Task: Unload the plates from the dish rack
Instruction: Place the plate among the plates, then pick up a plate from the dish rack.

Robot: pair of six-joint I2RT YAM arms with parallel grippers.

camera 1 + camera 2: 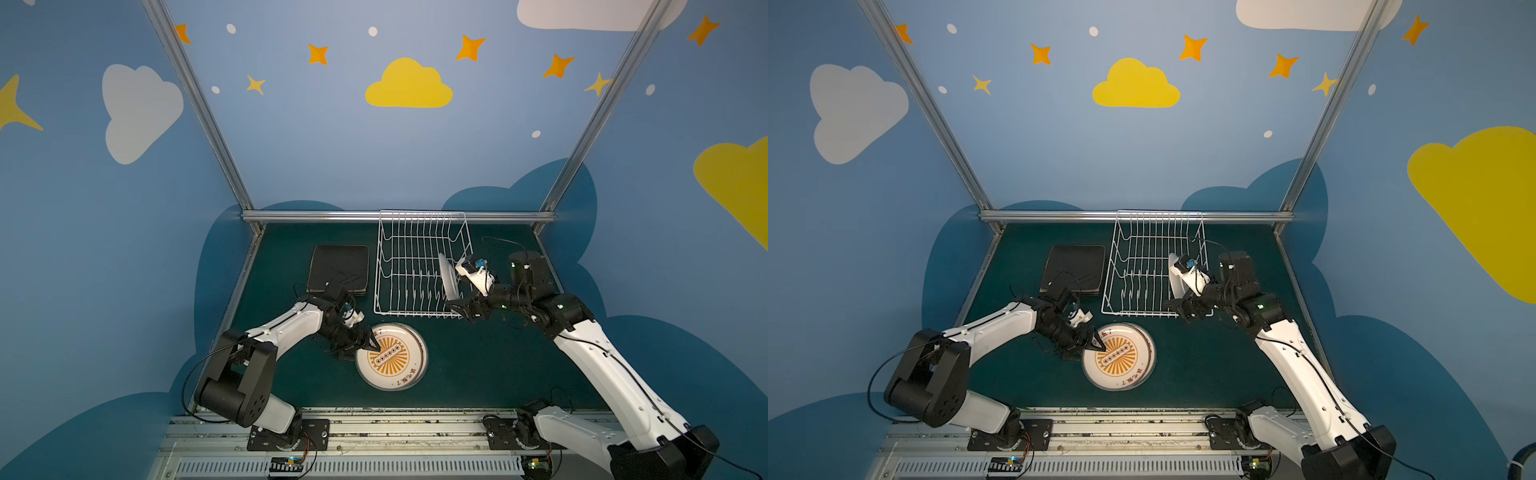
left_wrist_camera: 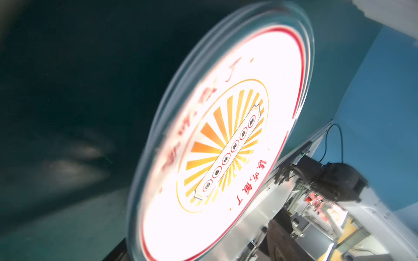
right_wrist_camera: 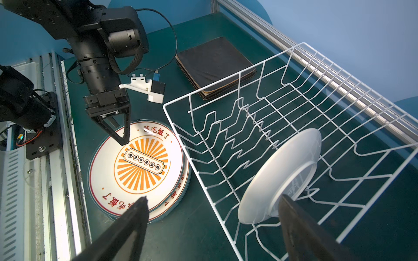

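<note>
A stack of round white plates (image 1: 399, 374) (image 1: 1125, 374) (image 3: 140, 167) with orange sunburst centres lies flat on the green table in front of the dish rack (image 1: 411, 314) (image 1: 1138, 314) (image 3: 196, 171). My left gripper (image 1: 359, 347) (image 1: 1084, 348) is open at the stack's left edge, one finger over the top plate (image 2: 203, 226). One round white plate (image 1: 448, 276) (image 1: 1175, 278) (image 3: 280, 176) stands on edge in the rack's near right corner. My right gripper (image 1: 459, 309) (image 3: 212, 197) is open beside it, holding nothing. Black square plates (image 1: 338, 268) (image 1: 1073, 268) (image 3: 214, 65) are stacked left of the rack.
An aluminium rail (image 1: 316, 216) runs along the table's back edge, just behind the rack. The arms' mounting rail (image 1: 395, 424) borders the front. Bare green table (image 1: 490, 365) lies right of the round stack.
</note>
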